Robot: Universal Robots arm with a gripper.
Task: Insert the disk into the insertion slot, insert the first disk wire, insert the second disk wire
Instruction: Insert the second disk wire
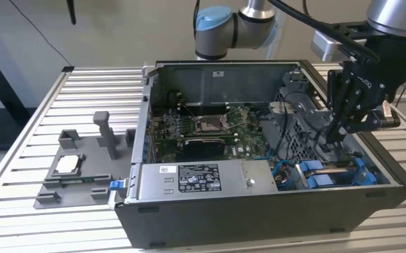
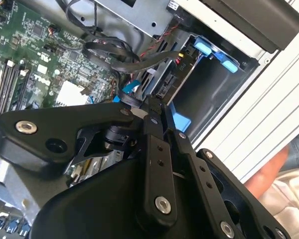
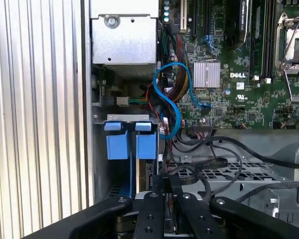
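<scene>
The disk (image 2: 163,79) stands on edge in the drive bay at the case's corner. Its bright blue carrier shows in the exterior view (image 1: 324,176) and in the first wrist view (image 3: 131,144). My gripper (image 1: 333,138) reaches down into the case right beside the disk's connector end. In both wrist views the gripper (image 2: 157,105) (image 3: 165,188) has its fingers pressed close together. A small dark connector (image 2: 125,99) with a bit of black cable sticks out at the fingertips. A blue wire (image 3: 175,107) loops from the motherboard toward the bay.
The open case sits on a slatted metal table (image 1: 41,121). A grey power-supply box (image 1: 188,179) lies along the case's near wall, with the motherboard (image 1: 203,126) behind it. Black cables (image 3: 224,154) cross the metal cage. A grey fixture (image 1: 76,171) lies on the exterior view's left.
</scene>
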